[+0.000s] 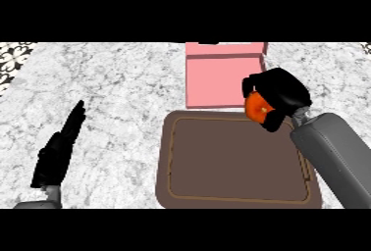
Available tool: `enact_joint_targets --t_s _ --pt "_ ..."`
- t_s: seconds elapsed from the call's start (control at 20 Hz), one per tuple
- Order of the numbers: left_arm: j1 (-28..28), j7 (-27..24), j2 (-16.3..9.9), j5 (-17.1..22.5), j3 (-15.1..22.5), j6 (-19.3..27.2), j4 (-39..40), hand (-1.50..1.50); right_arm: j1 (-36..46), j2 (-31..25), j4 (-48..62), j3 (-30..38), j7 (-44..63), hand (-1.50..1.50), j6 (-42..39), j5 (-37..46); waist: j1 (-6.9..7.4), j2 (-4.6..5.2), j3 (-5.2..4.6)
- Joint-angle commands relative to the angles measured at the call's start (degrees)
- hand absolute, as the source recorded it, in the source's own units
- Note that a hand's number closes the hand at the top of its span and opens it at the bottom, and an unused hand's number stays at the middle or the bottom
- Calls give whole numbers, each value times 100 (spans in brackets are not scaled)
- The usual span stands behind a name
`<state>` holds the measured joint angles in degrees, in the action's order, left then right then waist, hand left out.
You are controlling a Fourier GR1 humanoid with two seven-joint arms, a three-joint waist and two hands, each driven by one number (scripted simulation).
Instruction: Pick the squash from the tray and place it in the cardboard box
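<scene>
Squash (256,109) in right hand (281,93), unlabelled.

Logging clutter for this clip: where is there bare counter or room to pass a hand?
Bare marble lies between the left hand and the tray, and left of the pink box. It is crowded at the tray's far right corner, where the right hand holds the squash.

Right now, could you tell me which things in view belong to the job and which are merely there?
Job:
- orange squash, held in the right robot hand
- brown tray
- pink box

Merely there:
- left robot hand, open and resting at lower left
- marble counter
</scene>
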<state>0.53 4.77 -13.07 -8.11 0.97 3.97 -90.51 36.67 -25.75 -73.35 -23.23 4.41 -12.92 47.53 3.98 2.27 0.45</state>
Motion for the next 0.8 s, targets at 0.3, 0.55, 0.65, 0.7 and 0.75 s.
enact_joint_targets --t_s 0.3,0.55,0.65,0.7,0.75 --pt "199 31 19 -62 96 -33 -31 0 847 -1513 1412 1112 -3891 150 420 -988 164 70 8" --pt "89 30 165 -128 250 10 30 0 1259 -1438 2037 1724 -5395 150 -545 -2246 202 28 -4" --pt "32 -35 60 -84 186 -79 55 0 1476 -1526 2390 1902 -5899 150 -948 -2526 251 17 -13" --pt "175 43 66 -82 130 -39 93 0 1556 -1475 2499 1868 -6252 150 -1149 -2609 164 -9 -18" --pt "190 -5 138 -213 249 34 124 0 1659 -1535 2737 1920 -6387 150 -1195 -2642 196 24 -16"
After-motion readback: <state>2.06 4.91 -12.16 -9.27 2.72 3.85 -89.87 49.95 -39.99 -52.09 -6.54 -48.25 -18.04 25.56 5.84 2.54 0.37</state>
